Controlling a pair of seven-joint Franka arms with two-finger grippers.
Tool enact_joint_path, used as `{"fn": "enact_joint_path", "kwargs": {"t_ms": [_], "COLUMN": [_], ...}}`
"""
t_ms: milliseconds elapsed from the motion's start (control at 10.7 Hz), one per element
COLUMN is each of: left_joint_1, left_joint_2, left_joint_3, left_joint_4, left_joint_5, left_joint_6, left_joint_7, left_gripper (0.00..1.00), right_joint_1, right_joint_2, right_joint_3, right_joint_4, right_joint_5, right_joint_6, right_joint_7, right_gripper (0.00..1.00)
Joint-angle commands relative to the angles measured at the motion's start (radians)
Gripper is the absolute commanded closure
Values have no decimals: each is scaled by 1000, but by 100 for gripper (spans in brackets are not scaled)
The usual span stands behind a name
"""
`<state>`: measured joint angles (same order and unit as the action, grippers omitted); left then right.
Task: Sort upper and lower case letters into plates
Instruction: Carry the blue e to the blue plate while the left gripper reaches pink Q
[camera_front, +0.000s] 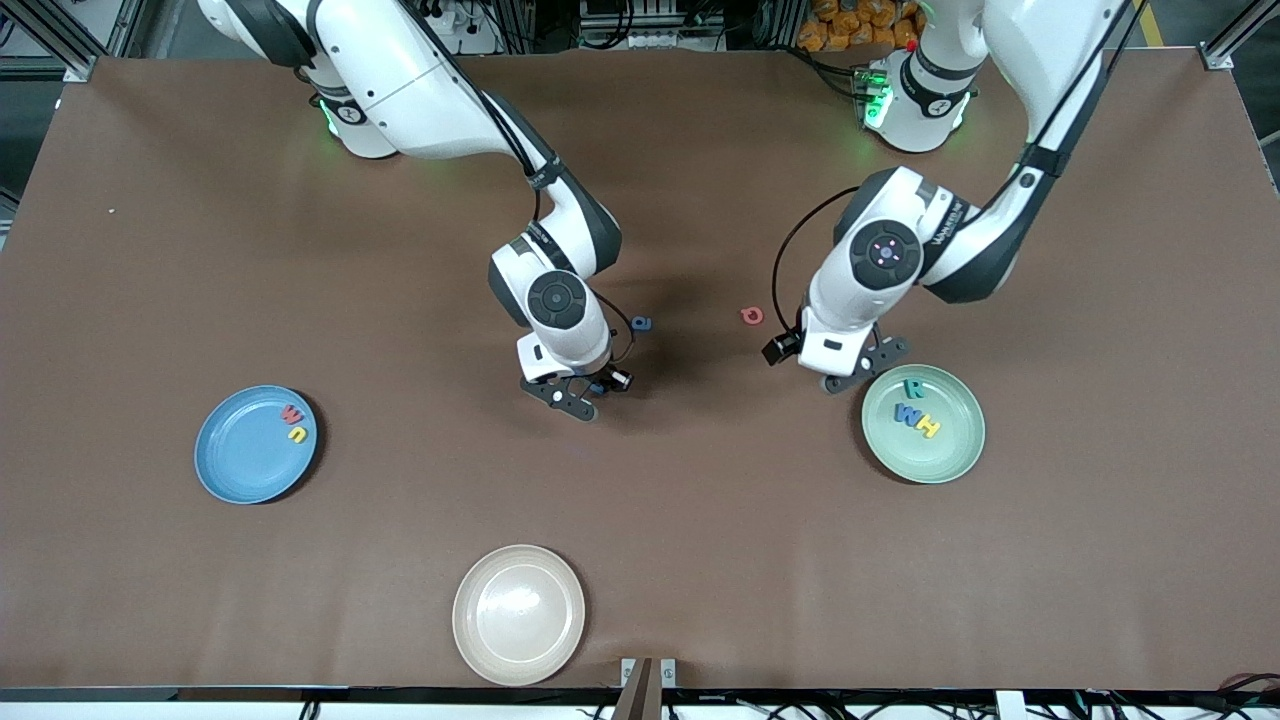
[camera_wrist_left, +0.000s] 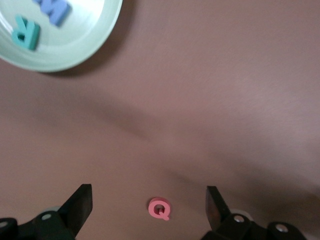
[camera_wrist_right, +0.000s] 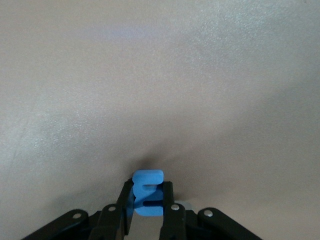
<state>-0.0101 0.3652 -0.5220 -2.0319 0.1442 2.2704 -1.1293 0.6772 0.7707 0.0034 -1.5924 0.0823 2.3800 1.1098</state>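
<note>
A small bright-blue foam letter (camera_wrist_right: 148, 192) is pinched between the right gripper (camera_front: 572, 392) fingers over the brown table (camera_front: 700, 560), well apart from the light blue plate (camera_front: 240, 470). The thin piece could slip out in transit. The left gripper (camera_wrist_left: 150, 212), fingers wide, hangs above a red foam Q (camera_wrist_left: 159, 208) beside the mint green plate (camera_front: 950, 455).

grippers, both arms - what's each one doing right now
Left gripper: open, empty, jaws spread above the small pink foam letter Q on the table.
Right gripper: shut on a small blue foam letter, over bare brown table.
</note>
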Motion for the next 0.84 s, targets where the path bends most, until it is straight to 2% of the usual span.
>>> {"fn": "enact_joint_path", "kwargs": {"t_ms": [0, 187, 374, 748], "left_joint_1": [6, -29, -71, -83], "left_joint_2": [-48, -45, -34, 24], "left_joint_3": [-19, -20, -19, -19], "left_joint_4": [-146, -197, -235, -241], "left_joint_5": [-8, -6, 11, 132], "left_joint_6": [140, 216, 303, 345], "left_joint_7": [-62, -124, -206, -323], "left_gripper": [0, 0, 0, 0], "right_joint_1": [-40, -123, -184, -359], "right_joint_2": [-5, -40, -99, -241], "right_joint_3": [7, 59, 63, 70], "right_joint_4": [9, 2, -9, -115], "right_joint_5": [-19, -19, -19, -18], "right_joint_6": [-7, -54, -148, -254], "right_joint_7": [-46, -123, -245, -587], "right_gripper": [100, 100, 100, 100]}}
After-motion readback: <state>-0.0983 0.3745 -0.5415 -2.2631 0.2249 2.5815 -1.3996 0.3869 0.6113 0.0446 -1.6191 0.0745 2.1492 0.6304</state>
